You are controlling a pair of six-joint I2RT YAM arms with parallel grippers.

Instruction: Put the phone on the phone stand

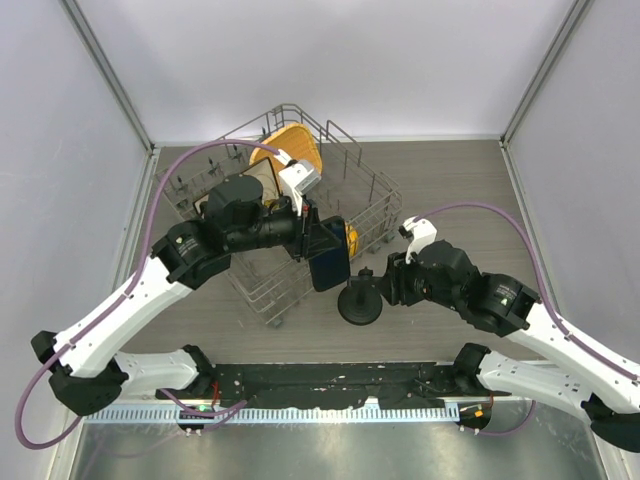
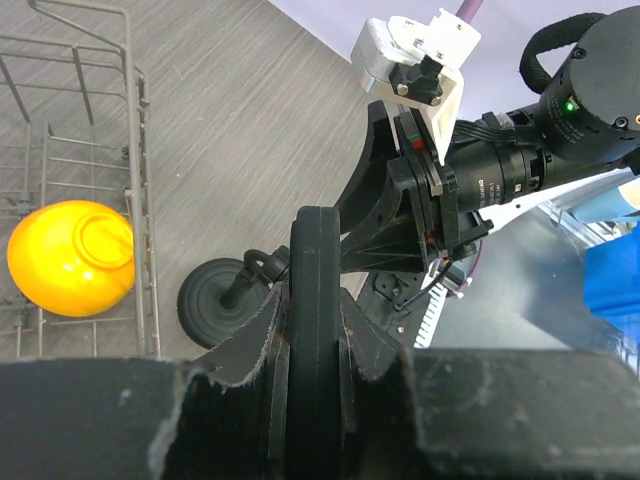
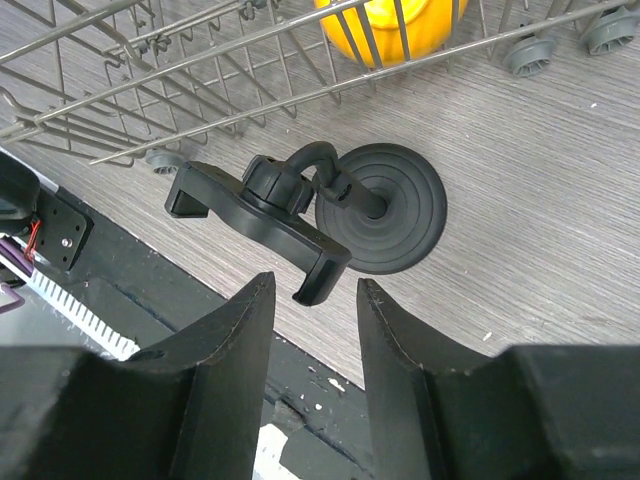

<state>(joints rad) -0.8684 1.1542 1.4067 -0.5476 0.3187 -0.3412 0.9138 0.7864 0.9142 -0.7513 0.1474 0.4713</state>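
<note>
left gripper [image 1: 316, 242] pinching the phone [image 1: 330, 268]; the left wrist view shows the slab edge-on [image 2: 315, 290] with a finger tight on each flat face; the phone is off the table, over the near right corner of the wire dish rack [image 1: 392, 192], close to the phone stand [image 1: 360, 300] but not touching it

stand sits on the table [image 1: 450, 180] just outside the rack; disc base [image 3: 385, 205] flat on the wood; curved stem goes up to the clamp head [image 3: 250, 212], which tilts toward the right arm

right gripper [image 3: 313, 285] partly open and closing; it sits low beside the stand on the right, fingers either side of the near end of the clamp head; can't tell if either finger touches it

rack contents:
- yellow rounded piece [image 2: 70, 257] in the end nearest the stand, just behind the wire wall [image 2: 140, 200]; also seen from the right wrist [image 3: 395, 20]
- orange-yellow dish [image 1: 297, 148] standing on edge at the far end
- the left arm covers most of the middle, so can't tell what's there
</note>
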